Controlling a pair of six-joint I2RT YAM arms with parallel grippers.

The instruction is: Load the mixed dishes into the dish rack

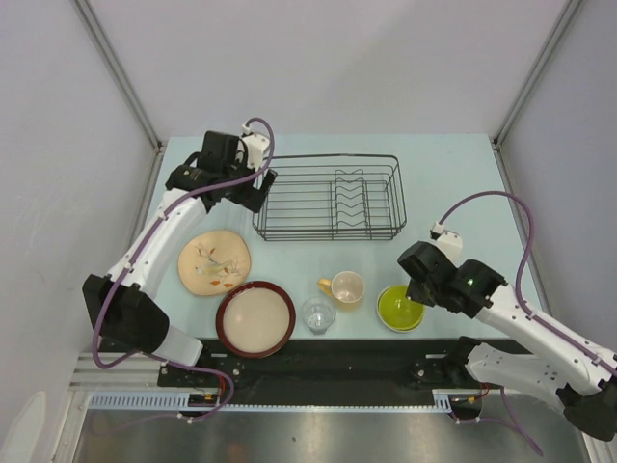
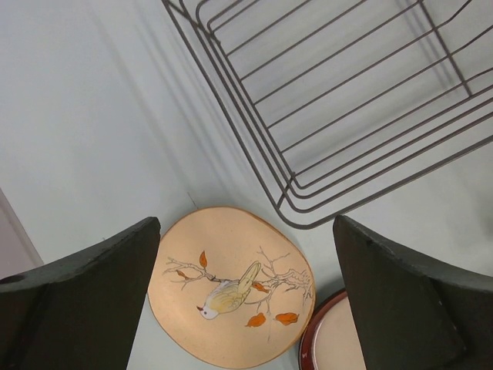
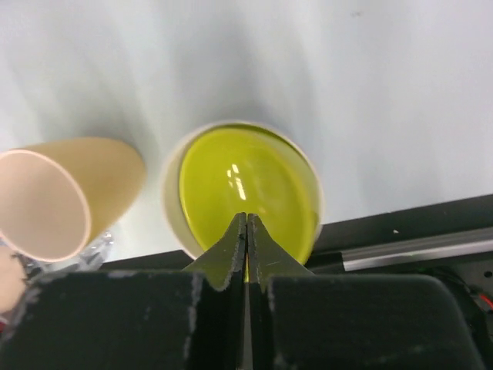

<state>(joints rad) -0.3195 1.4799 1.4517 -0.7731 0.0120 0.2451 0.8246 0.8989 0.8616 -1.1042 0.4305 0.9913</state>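
Partly hidden lime green bowl (image 3: 246, 181), near rim behind right gripper (image 3: 246, 221)

Left arm (image 1: 159, 236) first: smooth white shells on the long links, chunky black housings at the joints, and a mauve-grey cable (image 1: 260, 121) looping off the wrist and running down its length. Right arm (image 1: 525, 323), same livery, white and black, with its own mauve cable (image 1: 492, 194) arching to a small white plug (image 1: 444, 231), and there's a tiny green light (image 1: 472, 282) glowing on the black wrist block. Up close, the left jaws are matt black slabs. The right jaws, black too, taper to thin wedges flecked with pale scuffs.
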